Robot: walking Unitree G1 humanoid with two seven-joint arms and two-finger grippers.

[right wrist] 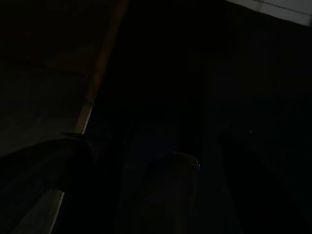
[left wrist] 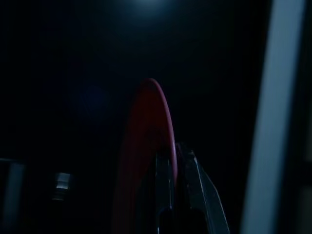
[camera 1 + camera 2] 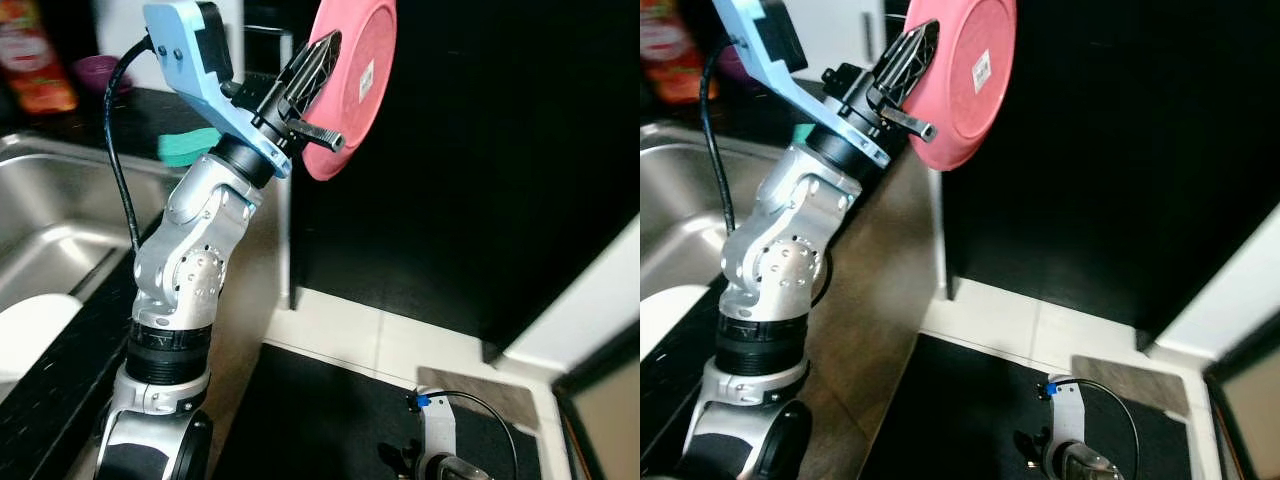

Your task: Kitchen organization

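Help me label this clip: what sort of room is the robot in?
Most likely a home kitchen: a steel sink set in a dark counter, and the left tool holding a pink plate.

Pink plate (image 3: 355, 85), white sticker; black-fingered left hand (image 3: 312, 75); steel sink (image 3: 60, 215).

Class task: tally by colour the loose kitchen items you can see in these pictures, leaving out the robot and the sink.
Pink: 1, plate held in the left pincer
Teal: 1, sponge
Purple: 1, bowl
Red: 1, packet
White: 1, dish in sink
Total: 5
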